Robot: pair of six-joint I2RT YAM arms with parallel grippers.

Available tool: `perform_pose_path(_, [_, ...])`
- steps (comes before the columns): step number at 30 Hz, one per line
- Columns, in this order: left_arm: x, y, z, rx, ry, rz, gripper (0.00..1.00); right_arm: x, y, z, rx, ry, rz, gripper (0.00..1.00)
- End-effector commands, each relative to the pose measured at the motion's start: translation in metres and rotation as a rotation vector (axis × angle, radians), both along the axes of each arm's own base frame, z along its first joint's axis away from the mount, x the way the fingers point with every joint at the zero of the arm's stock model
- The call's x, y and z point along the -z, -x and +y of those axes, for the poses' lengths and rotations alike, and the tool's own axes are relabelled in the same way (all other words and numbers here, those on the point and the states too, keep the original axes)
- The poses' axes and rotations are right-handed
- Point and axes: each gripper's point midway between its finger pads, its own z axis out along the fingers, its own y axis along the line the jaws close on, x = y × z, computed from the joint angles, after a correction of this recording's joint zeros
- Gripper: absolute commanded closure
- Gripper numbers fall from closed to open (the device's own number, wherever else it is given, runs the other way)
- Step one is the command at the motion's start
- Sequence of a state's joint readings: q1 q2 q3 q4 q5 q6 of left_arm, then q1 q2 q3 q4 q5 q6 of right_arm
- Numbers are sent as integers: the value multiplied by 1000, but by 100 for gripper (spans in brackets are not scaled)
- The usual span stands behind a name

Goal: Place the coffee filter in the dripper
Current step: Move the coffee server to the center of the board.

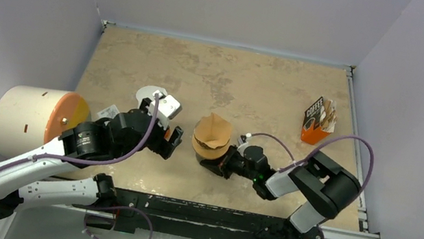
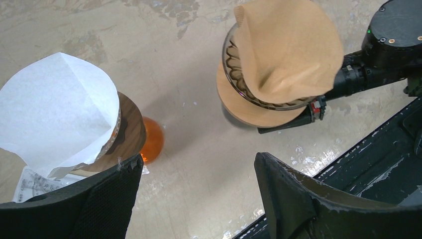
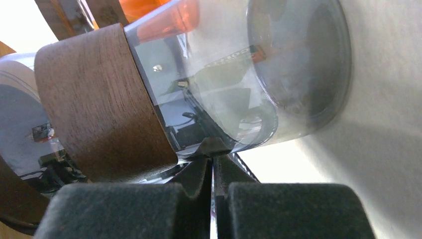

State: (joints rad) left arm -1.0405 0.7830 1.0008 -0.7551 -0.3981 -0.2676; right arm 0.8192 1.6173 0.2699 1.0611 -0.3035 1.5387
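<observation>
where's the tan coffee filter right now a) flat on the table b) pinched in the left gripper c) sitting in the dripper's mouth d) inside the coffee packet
c: the coffee filter sits in the dripper, its paper rising above the glass rim, with the left gripper open and apart from it.

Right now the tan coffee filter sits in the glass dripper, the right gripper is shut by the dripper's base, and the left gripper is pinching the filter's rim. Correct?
Not the last part: the left wrist view shows the left gripper open, holding nothing, apart from the coffee filter. The filter does sit in the dripper, and the right gripper is shut by its base.
</observation>
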Motion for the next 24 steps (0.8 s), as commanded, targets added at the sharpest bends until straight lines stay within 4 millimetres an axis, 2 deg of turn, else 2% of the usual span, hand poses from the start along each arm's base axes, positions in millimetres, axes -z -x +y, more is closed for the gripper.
perform_pose_path(1, [-10, -6, 0, -16, 28, -38, 18, -34, -33, 21, 54, -130, -100, 100])
perform_pose_path(9, [-11, -6, 3, -23, 34, -45, 18, -31, -61, 37, 70, -181, -101, 100])
perform_pose_path(14, [-12, -5, 3, -23, 34, -46, 17, -28, -84, 36, 94, -186, -99, 100])
perform_pose_path(24, [-12, -8, 6, -42, 35, -51, 17, -38, -124, 38, 108, -162, -146, 100])
